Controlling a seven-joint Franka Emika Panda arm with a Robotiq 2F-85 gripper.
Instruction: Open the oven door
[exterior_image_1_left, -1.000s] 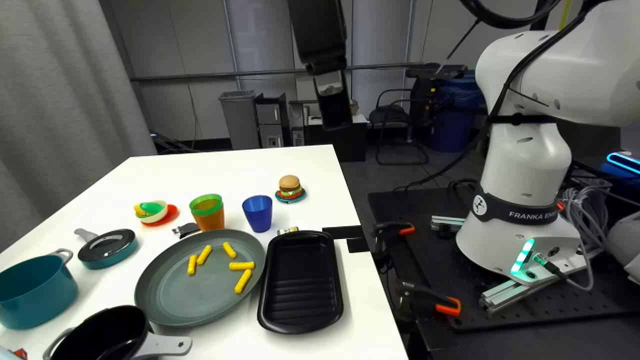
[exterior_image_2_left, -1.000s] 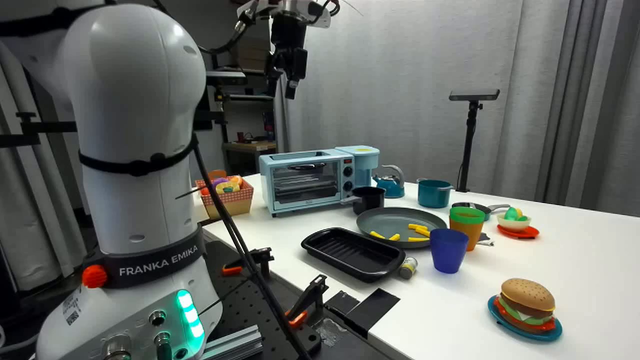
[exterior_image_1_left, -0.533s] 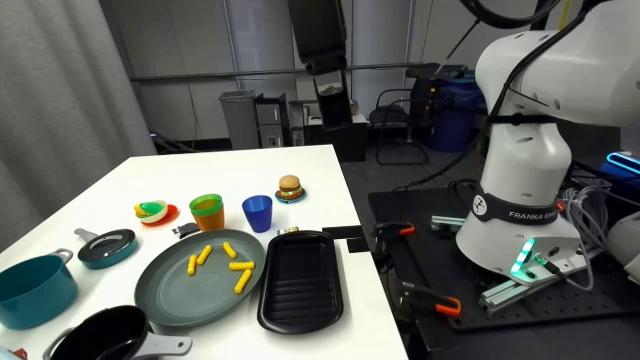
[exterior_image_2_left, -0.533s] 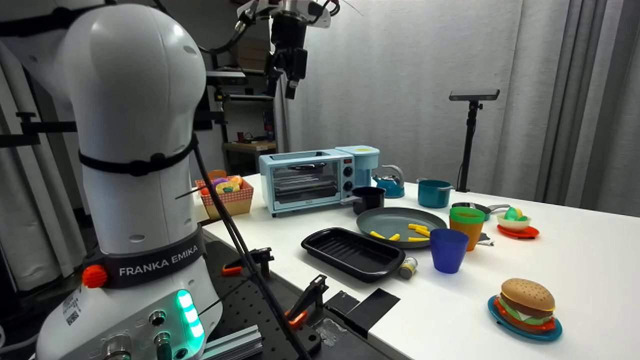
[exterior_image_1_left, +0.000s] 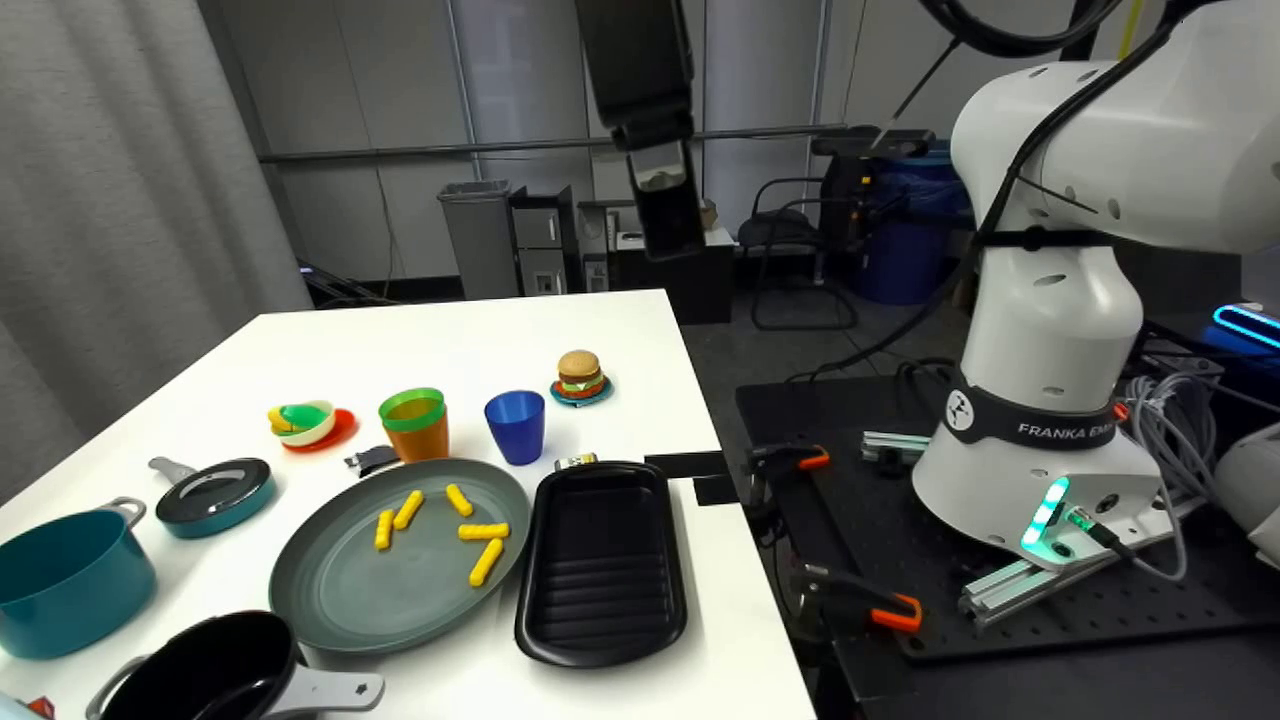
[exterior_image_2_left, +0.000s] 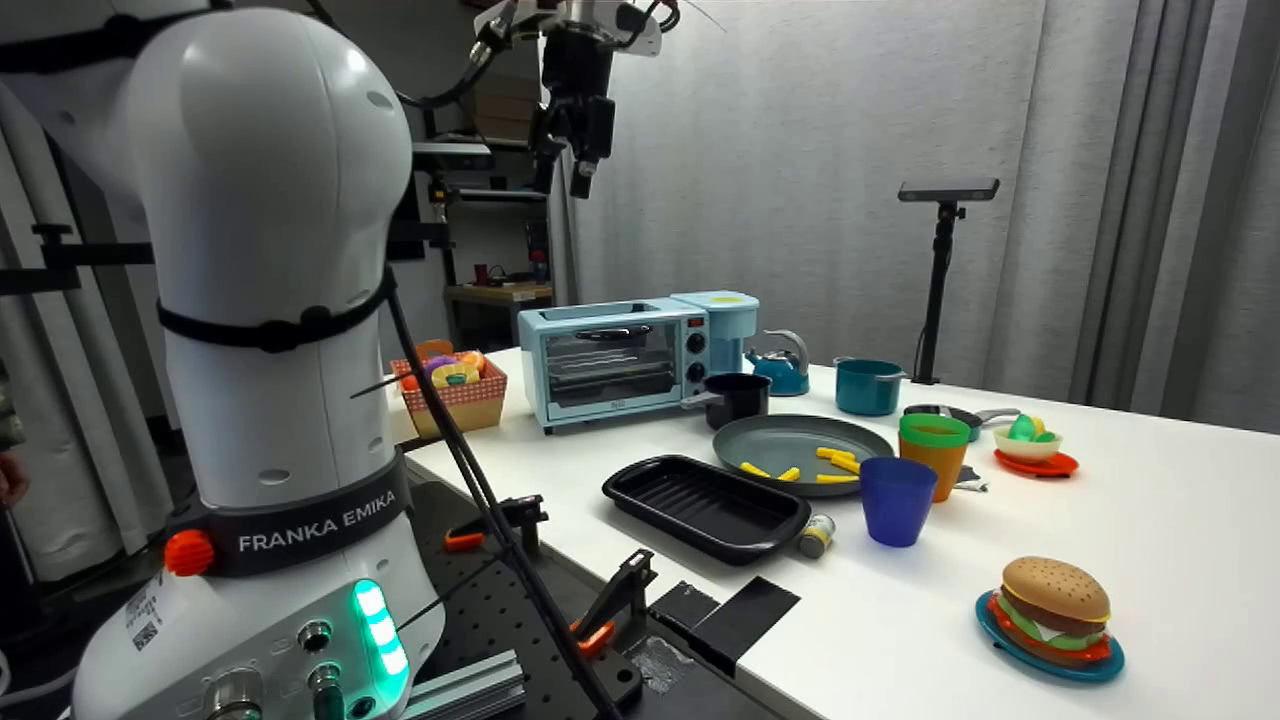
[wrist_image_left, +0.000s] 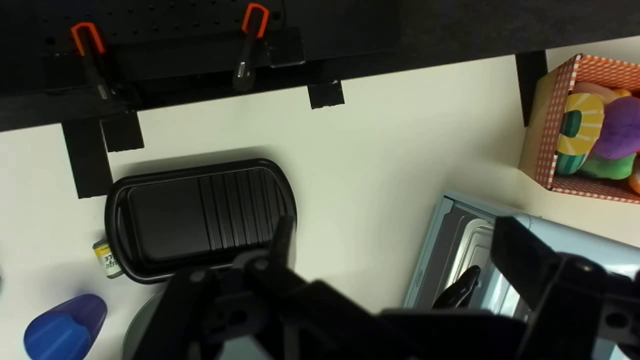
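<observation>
- White tabletop (exterior_image_2_left: 1150, 530), with a pale-grey curtain (exterior_image_2_left: 850, 120) at twelve o'clock behind it in an exterior view.
- Light-blue toaster oven (exterior_image_2_left: 640, 360): at ten o'clock on the table, its glass door (exterior_image_2_left: 608, 374) looking closed; opening it seems yet to begin.
- Gripper (exterior_image_2_left: 563, 183): jaws wide, nothing between them, hung well above the table, between eleven and twelve o'clock from the oven in an exterior view.
- Target: the black door handle (wrist_image_left: 460, 288), about four o'clock from the jaw gap in the wrist view. Turn the wrist so the fingers (wrist_image_left: 520, 250) straddle the bar before reaching it.
- Close gently, then draw outward and down in an arc; I take the lower edge as the hinge, though none shows.
- Pull slowly: so light-looking an oven could slide or tip.
- Mind the black saucepan (exterior_image_2_left: 742, 400) near the door's four-o'clock corner, its grey handle (exterior_image_2_left: 703, 398) pointing to nine in an exterior view; the lowering door may strike it.
</observation>
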